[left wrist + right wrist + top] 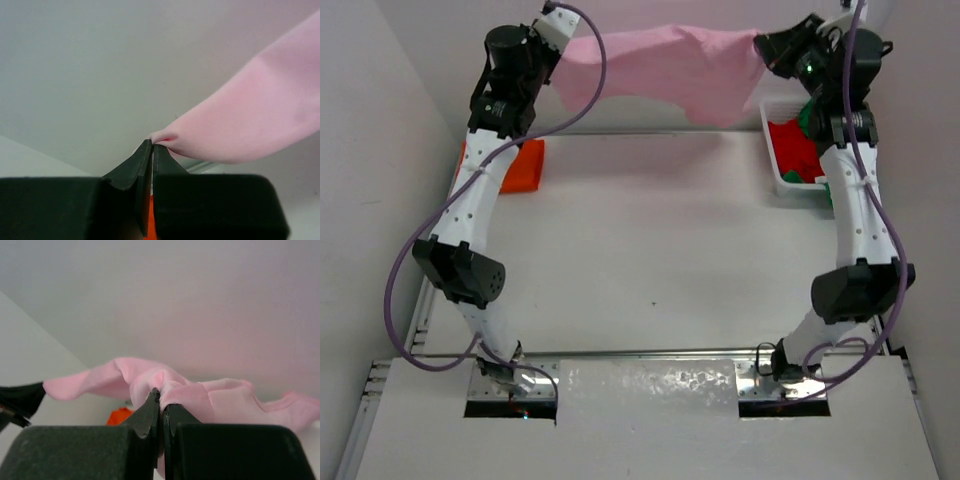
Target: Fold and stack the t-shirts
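The pink t-shirt (665, 72) hangs stretched in the air at the far side of the table, held between both arms. My left gripper (563, 38) is shut on its left end; in the left wrist view the cloth (240, 120) runs off to the right from the gripper (152, 145). My right gripper (765, 45) is shut on the right end, with cloth (200, 390) bunched over the gripper (162, 396). An orange t-shirt (520, 165) lies folded at the table's far left. Red (792, 150) and green (808, 115) t-shirts sit in the basket.
A white mesh basket (772, 140) stands at the far right of the table, partly behind the right arm. White walls close in the left side and the back. The arm bases are bolted at the near edge.
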